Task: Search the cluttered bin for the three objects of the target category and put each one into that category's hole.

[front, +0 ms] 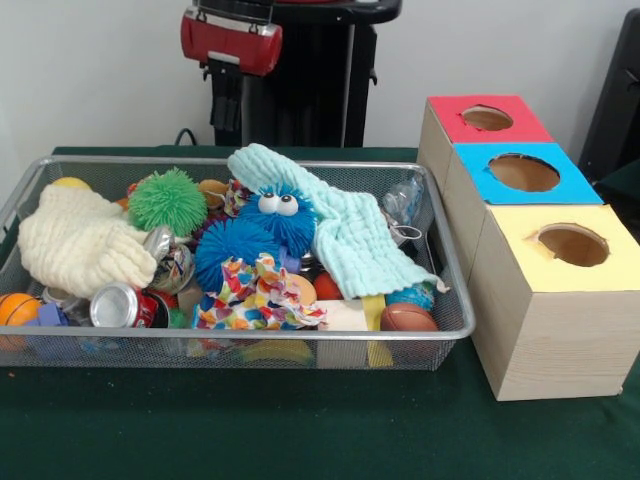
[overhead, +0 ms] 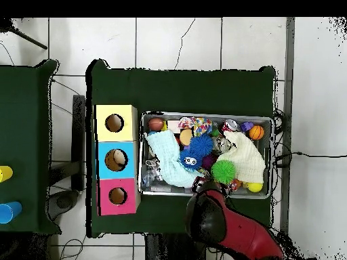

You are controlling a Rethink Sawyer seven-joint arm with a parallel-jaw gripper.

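- We see the wire-mesh bin [front: 440, 330] full of clutter beside the red-surrounded hole [front: 487, 118]; a googly-eyed toy creature is visible to us
- We cannot tell the gripper's state; the arm [overhead: 227, 227] hangs over the bin's edge

Cluttered mesh bin [front: 452, 300] sits beside the red-surrounded hole [front: 487, 118].

A plain white wall [front: 90, 80] backs the green-clothed table [front: 300, 430], which stands on a white tiled floor [overhead: 176, 40].
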